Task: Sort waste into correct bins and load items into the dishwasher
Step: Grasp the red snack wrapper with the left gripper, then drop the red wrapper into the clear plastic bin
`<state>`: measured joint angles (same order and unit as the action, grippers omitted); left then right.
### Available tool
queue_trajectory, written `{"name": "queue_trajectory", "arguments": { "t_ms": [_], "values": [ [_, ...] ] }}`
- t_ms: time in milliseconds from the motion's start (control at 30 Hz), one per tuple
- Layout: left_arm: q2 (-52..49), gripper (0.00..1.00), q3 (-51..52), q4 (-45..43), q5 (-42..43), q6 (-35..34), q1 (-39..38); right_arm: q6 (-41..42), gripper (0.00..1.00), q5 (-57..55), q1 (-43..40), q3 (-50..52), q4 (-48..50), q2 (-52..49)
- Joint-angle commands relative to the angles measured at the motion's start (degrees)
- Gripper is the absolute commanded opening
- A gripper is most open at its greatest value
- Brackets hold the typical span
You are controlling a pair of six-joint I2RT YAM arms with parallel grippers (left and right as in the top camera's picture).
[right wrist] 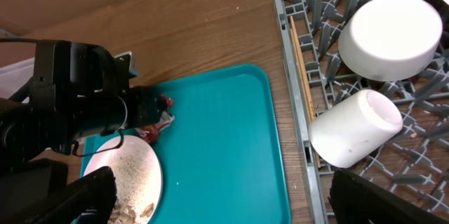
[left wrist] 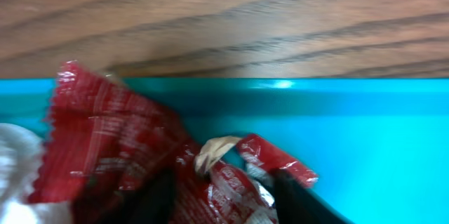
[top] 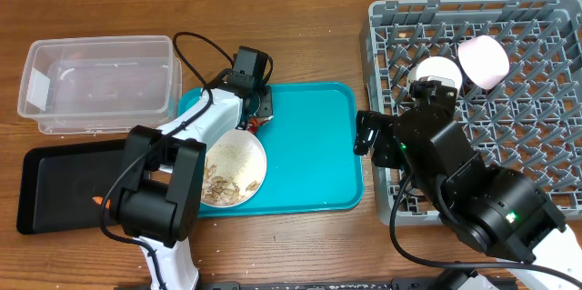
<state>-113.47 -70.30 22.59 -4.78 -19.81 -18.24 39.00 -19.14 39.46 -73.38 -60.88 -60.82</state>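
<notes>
My left gripper (top: 258, 117) is low over the back left of the teal tray (top: 309, 145) and is shut on the crinkled red wrapper (left wrist: 140, 147), whose folds bunch between the fingers (left wrist: 224, 203). The wrapper also shows in the right wrist view (right wrist: 158, 120). The white plate (top: 238, 170) with beige food scraps lies just in front of it. My right gripper (right wrist: 224, 206) is open and empty above the tray's right side. In the grey dish rack (top: 536, 45) sit a white bowl (right wrist: 389, 38), a white cup on its side (right wrist: 354, 129) and a pink cup (top: 482, 61).
The clear plastic tub (top: 100, 81) stands at the back left. The flat black tray (top: 55, 185) lies in front of it with a small orange carrot piece (top: 97, 200) on it. A white shape (left wrist: 14, 161) beside the wrapper is too blurred to name.
</notes>
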Motion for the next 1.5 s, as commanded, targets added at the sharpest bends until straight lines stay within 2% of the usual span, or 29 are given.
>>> {"name": "queue_trajectory", "arguments": {
  "t_ms": [0,33,200,367,567,733,833,933,1167,1200,1233,1300,1333,1367,1467],
  "values": [
    [-0.6,0.21,0.3,0.0,7.6,0.6,0.1,0.2,1.00,-0.9,0.0,-0.9,0.3,-0.1],
    [-0.6,0.04,0.3,0.1,8.9,0.6,0.1,0.2,1.00,-0.9,0.0,-0.9,0.3,-0.1],
    [1.5,0.04,-1.2,1.9,11.6,0.6,0.2,0.2,1.00,-0.9,0.0,-0.9,0.3,-0.1],
    [8.0,0.04,-6.0,7.1,10.8,0.6,0.3,0.2,1.00,-0.9,0.0,-0.9,0.3,-0.1],
    [18.1,0.04,-11.3,14.5,1.1,1.6,0.3,0.2,1.00,-0.9,0.0,-0.9,0.3,-0.1],
    [23.3,0.04,-11.5,17.6,-4.9,1.8,0.3,0.2,1.00,-0.9,0.0,-0.9,0.3,-0.1],
    [25.4,0.04,-11.5,19.6,-13.9,1.4,1.2,0.2,1.00,-0.9,0.0,-0.9,0.3,-0.1],
    [26.8,0.04,-11.5,20.6,-19.5,1.4,4.7,0.2,1.00,-0.9,0.0,-0.9,0.3,-0.1],
    [26.8,0.04,-11.5,20.2,-18.1,-1.3,21.4,0.2,1.00,-0.9,0.0,-0.9,0.3,-0.1],
    [26.8,0.08,-11.5,19.7,-16.4,-0.7,22.8,0.2,1.00,-0.9,0.0,-0.9,0.3,-0.1],
    [26.8,0.18,-11.5,19.1,-13.4,0.5,24.0,0.2,1.00,-0.9,0.0,-0.9,0.3,-0.1],
    [26.8,0.58,-11.5,19.1,-7.6,2.1,25.0,0.2,1.00,-0.9,0.0,-0.9,0.3,-0.1],
    [26.8,0.67,-11.5,19.5,-5.8,2.1,24.9,0.2,1.00,-0.9,0.0,-0.9,0.3,-0.1],
    [26.8,0.69,-11.5,20.1,-3.8,2.8,24.3,0.2,1.00,-0.9,0.0,-0.9,0.3,-0.1],
    [26.8,0.68,-11.5,22.8,-1.7,3.2,21.2,0.2,1.00,-0.9,0.0,-0.9,0.3,-0.1]
  ]
}}
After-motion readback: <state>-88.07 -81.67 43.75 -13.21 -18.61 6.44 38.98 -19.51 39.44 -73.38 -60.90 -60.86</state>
